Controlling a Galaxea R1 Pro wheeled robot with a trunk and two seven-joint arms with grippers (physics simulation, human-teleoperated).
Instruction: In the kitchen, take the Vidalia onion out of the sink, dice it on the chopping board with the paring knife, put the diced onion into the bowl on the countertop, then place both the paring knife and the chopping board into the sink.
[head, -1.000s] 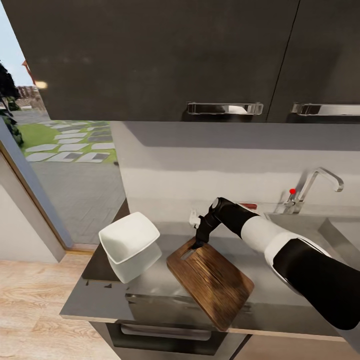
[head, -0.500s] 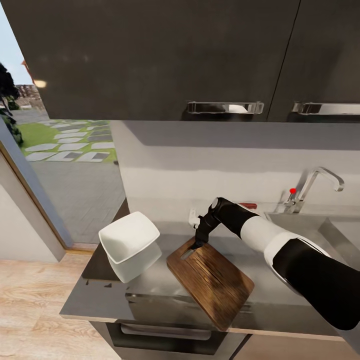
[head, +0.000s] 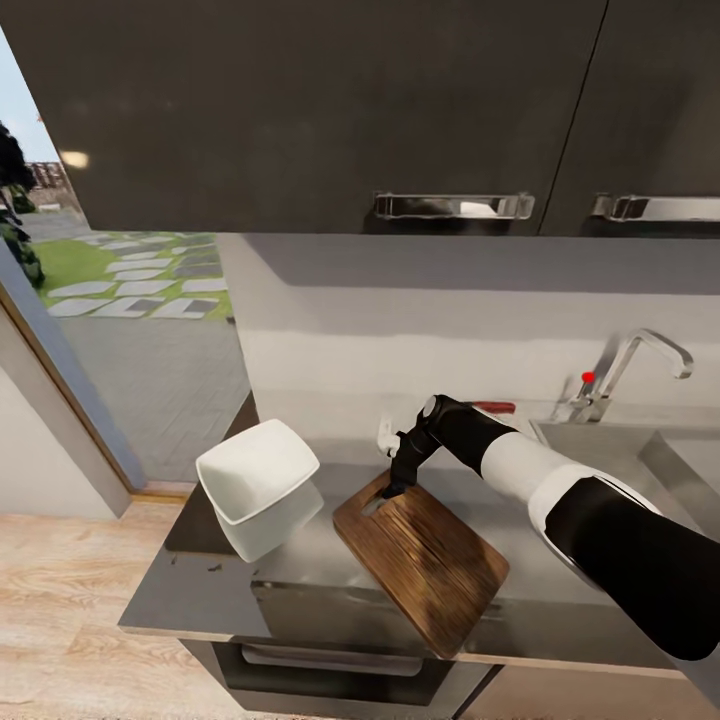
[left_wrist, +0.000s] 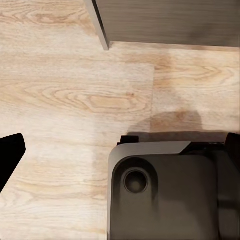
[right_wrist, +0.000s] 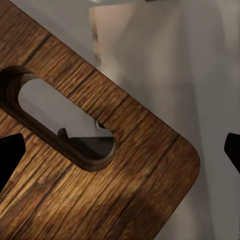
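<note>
Board-end approach is where I am: my right gripper (head: 398, 487) hangs just over the handle end of the chopping board (head: 425, 560), which lies slanted on the bench (head: 190, 590) with one corner out past the front edge. From the right wrist view the slot-shaped hole (right_wrist: 62, 120) sits between the two dark fingertips (right_wrist: 10, 155) at the picture's edges, so I read the jaws as spread wide with nothing between them. The bowl (head: 255, 485) stands just beside the board, away from the sink (head: 610, 450), whose tap (head: 630, 370) shows at the far right. A red-brown thing near the basin's back corner may be the paring knife (head: 493, 407), though it is too small for me to be sure. The board's top looks bare of onion, so I judge I'm on the clearing-away step. Next I need to lower, close on the handle end, and carry it over to the basin. My left gripper (left_wrist: 7, 155) points at the wooden floor (left_wrist: 65, 90); I cannot tell its state.
</note>
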